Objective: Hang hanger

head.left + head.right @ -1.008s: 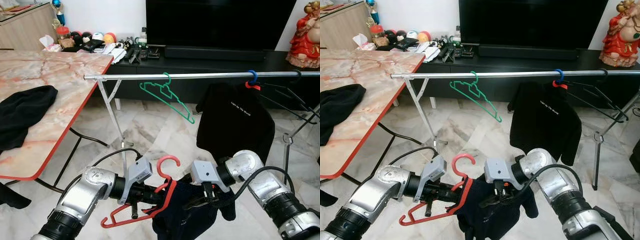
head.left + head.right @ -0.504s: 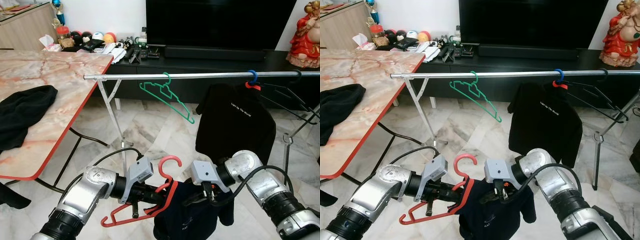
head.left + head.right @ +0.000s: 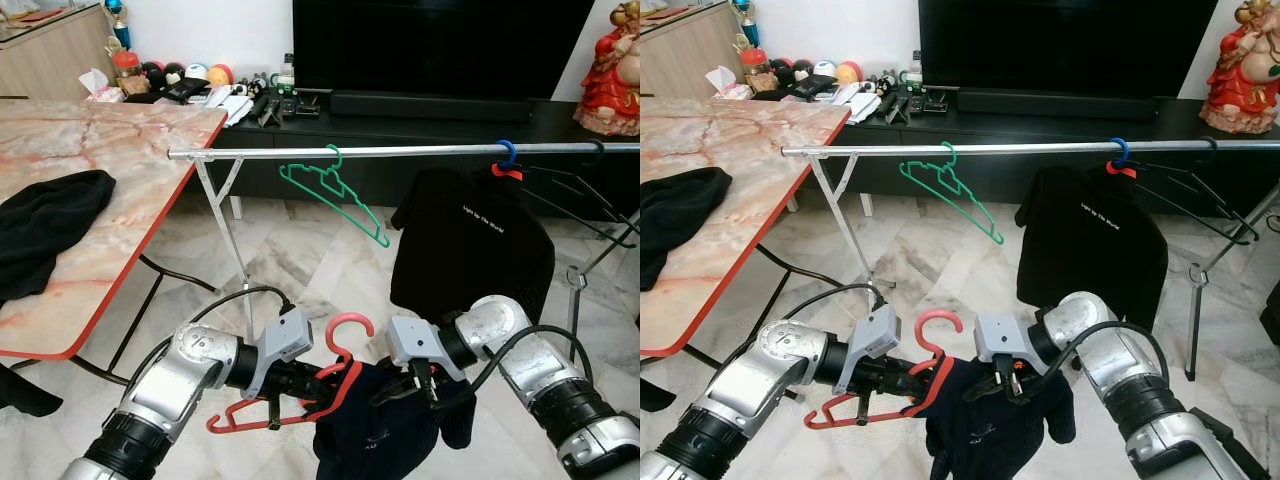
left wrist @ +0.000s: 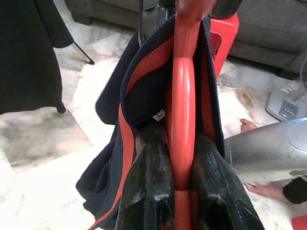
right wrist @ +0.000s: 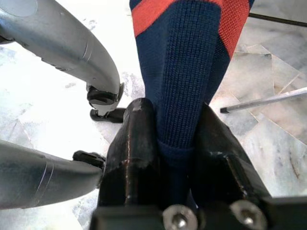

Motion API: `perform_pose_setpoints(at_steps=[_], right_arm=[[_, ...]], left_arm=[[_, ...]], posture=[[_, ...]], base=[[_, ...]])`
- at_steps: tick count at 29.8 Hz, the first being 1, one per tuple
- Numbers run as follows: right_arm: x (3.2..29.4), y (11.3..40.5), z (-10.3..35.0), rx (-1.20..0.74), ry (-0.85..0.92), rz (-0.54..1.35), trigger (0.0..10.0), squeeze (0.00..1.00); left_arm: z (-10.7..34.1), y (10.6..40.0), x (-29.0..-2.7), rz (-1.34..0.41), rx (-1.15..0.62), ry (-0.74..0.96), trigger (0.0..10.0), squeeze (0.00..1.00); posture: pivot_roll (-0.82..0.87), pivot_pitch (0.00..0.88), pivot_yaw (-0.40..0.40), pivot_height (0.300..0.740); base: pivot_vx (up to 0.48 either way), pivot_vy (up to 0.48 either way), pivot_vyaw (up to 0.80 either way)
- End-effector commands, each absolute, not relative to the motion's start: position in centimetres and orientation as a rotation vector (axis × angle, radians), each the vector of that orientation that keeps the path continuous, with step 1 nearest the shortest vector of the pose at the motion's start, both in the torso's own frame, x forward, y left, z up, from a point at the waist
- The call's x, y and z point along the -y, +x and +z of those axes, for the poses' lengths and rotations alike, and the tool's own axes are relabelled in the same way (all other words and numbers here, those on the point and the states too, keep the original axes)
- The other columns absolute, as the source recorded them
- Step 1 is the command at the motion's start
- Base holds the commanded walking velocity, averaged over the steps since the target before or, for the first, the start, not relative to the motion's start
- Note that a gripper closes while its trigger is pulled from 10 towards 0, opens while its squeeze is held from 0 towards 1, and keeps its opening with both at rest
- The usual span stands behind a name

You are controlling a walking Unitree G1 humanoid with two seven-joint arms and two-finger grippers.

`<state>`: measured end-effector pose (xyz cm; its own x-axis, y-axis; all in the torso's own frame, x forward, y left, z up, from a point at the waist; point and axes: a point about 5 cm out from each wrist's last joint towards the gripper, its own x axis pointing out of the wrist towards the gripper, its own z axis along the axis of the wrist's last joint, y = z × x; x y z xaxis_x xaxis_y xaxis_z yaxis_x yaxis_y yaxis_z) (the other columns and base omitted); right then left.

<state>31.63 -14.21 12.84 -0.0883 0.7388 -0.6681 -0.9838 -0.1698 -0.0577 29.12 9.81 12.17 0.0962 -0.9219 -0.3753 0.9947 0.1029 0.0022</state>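
Observation:
A red plastic hanger [image 3: 300, 390] is held low in front of me, its hook [image 3: 349, 326] pointing up. My left gripper [image 3: 305, 385] is shut on the red hanger near its neck [image 4: 181, 120]. A navy garment with an orange-red collar [image 3: 385, 430] hangs on the hanger's right end. My right gripper [image 3: 400, 385] is shut on that garment's ribbed fabric [image 5: 180, 96]. The silver clothes rail [image 3: 400, 152] runs across above, well beyond both grippers.
A green hanger [image 3: 335, 195], a black shirt on a blue-hooked hanger [image 3: 470, 240] and black hangers [image 3: 580, 195] hang on the rail. A marble table with a red edge [image 3: 110, 190] carrying black cloth [image 3: 45, 225] stands at my left. The TV cabinet [image 3: 420, 120] lies behind.
Both grippers have shifted slightly right and forward with the hanger and garment. The hanger now lies flatter and its hook sits a little further right.

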Motion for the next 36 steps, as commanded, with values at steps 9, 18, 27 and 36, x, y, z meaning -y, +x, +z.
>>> perform_pose_setpoints(at_steps=[9, 18, 27, 36], right_arm=[[13.6, 30.3, 10.5, -0.561, -0.638, 1.694, 0.0, 0.0], [15.6, 30.6, 10.3, -0.602, -0.64, 1.611, 0.0, 0.0], [18.7, 30.0, 9.4, -0.669, -0.619, 1.504, 0.0, 0.0], [21.4, 30.7, 11.4, -0.593, -0.558, 1.339, 0.0, 0.0]], left_arm=[[16.2, 31.6, -10.6, -1.322, -0.136, 0.279, 10.0, 1.0], [16.3, 31.6, -13.5, -1.286, -0.176, 0.311, 10.0, 1.0], [17.2, 31.0, -16.8, -1.235, -0.191, 0.232, 10.0, 1.0], [15.7, 30.1, -18.2, -1.192, -0.248, 0.225, 10.0, 1.0]], posture=[[0.01, 0.066, 0.011, 0.74], [0.01, 0.063, 0.02, 0.74], [0.0, 0.058, 0.024, 0.74], [-0.01, 0.038, 0.022, 0.74]], base=[[0.0, 0.0, 0.0], [0.0, 0.0, 0.0], [0.0, 0.0, 0.0], [0.0, 0.0, 0.0]])
